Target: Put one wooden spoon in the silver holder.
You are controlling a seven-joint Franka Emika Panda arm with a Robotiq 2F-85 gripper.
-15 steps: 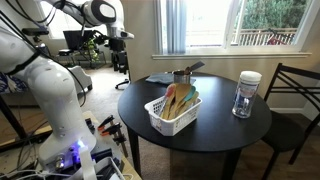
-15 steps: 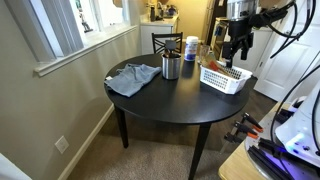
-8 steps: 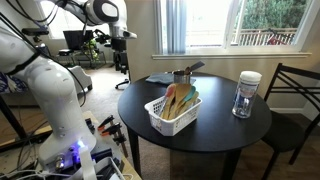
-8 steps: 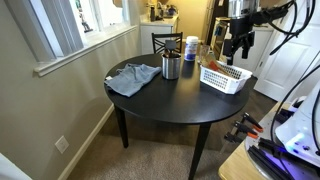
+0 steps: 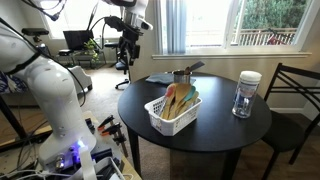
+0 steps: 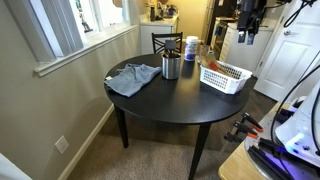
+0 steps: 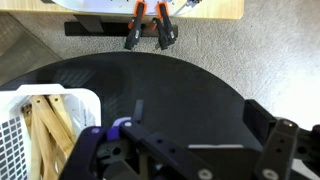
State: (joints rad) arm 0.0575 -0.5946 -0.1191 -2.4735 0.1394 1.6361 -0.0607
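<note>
Moved: arm has risen higher above the tabletop (image 5: 215,130).
Tool (image 7: 185,150): spread, empty, above the tabletop's edge.
Wooden spoon (image 5: 178,98): lying in the white basket (image 5: 155,112).
Silver holder (image 5: 181,78): upright near the basket.
Progress: nothing done; grasp and transfer remain.

Round black table (image 6: 160,105), seen in both exterior views, four things sitting on it: a white slotted basket (image 5: 165,118) near one edge, the silver holder (image 6: 171,67) upright just beside a crumpled blue-grey cloth (image 6: 133,78), and a clear white-lidded jar (image 5: 246,94) standing apart.
</note>
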